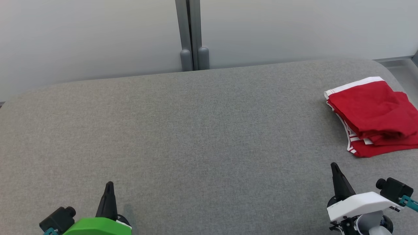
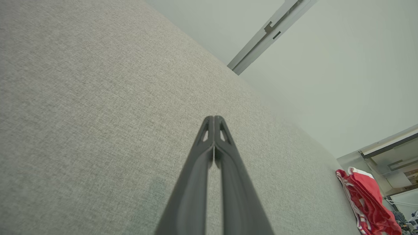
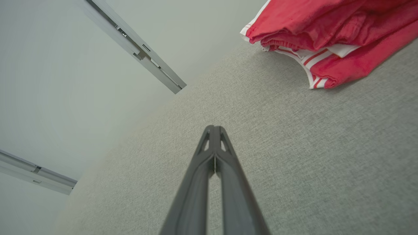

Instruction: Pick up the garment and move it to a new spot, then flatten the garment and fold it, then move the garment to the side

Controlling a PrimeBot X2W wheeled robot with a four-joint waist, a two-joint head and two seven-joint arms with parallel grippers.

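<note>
The garment (image 1: 375, 116) is a red piece of clothing with white stripes and a white band, lying folded at the right edge of the grey padded table (image 1: 196, 130). It also appears in the left wrist view as the garment (image 2: 365, 199) far right, and in the right wrist view as the garment (image 3: 326, 29) at the top. My right gripper (image 1: 334, 165) is shut and empty, a little in front of the garment. My left gripper (image 1: 109, 184) is shut and empty at the near left. Both wrist views show fingertips pressed together: left gripper (image 2: 214, 118), right gripper (image 3: 214, 128).
A pale wall with a grey vertical post (image 1: 192, 36) stands behind the table. The table's rounded right corner lies just beyond the garment. The wide grey surface stretches between the two grippers.
</note>
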